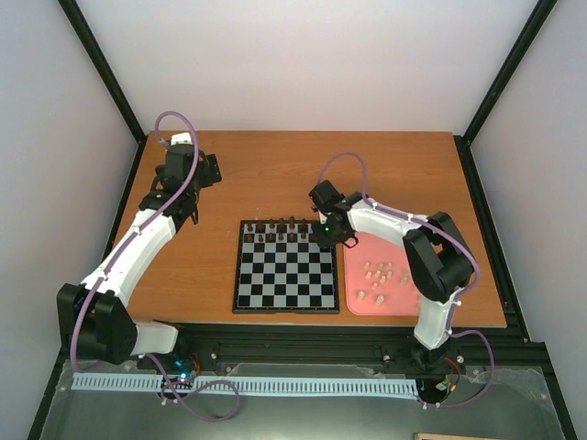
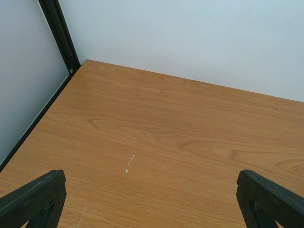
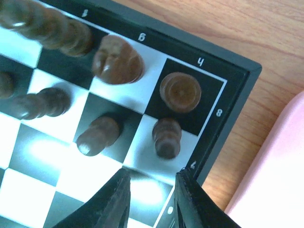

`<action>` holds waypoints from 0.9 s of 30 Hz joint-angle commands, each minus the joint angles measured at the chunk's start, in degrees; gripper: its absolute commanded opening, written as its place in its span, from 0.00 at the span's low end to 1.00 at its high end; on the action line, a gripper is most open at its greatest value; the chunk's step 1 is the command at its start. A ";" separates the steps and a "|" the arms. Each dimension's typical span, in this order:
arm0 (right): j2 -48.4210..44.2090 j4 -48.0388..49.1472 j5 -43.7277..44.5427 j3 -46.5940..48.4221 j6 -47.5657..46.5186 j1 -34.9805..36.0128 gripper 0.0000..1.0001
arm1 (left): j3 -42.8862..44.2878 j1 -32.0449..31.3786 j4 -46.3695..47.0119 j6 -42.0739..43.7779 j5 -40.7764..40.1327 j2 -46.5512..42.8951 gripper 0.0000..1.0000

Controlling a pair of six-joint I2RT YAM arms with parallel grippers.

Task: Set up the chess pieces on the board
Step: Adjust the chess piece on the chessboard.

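Now, your right gripper (image 3: 152, 176) hangs slightly parted, empty, over the board's (image 3: 240, 90) upper-right corner by the dark chess pieces (image 3: 180, 90); one pink tray (image 3: 280, 166) lies just beside. Your left gripper (image 2: 149, 180) gapes wide over the table (image 2: 156, 118), upper left.

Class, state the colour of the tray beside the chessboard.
Pink rounded tray; clearest in the top view.

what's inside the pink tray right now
A scatter of pale chess pieces lies in the pink tray, mostly around its middle. The right arm covers the tray's right side, so anything there can't be seen.
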 commanded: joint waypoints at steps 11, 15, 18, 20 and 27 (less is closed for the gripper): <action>-13.56 0.15 8.18 -3.52 2.82 0.45 0.72 | 2.28 -0.16 0.40 0.06 -0.46 0.23 1.00; -16.43 3.56 8.62 -7.08 3.30 -0.13 1.00 | 2.54 -0.17 0.04 -0.02 -0.54 0.02 1.00; -18.75 5.30 10.44 -8.88 3.73 -0.23 1.00 | 2.59 -0.17 -0.19 -0.13 -0.90 -0.15 1.00; -20.02 6.05 11.34 -9.87 3.85 -0.29 1.00 | 2.88 -0.17 -0.58 -0.36 -0.80 -0.18 1.00; -23.94 8.38 11.41 -12.10 4.63 -0.26 1.00 | 3.60 -0.17 -1.74 -1.63 0.59 -0.43 1.00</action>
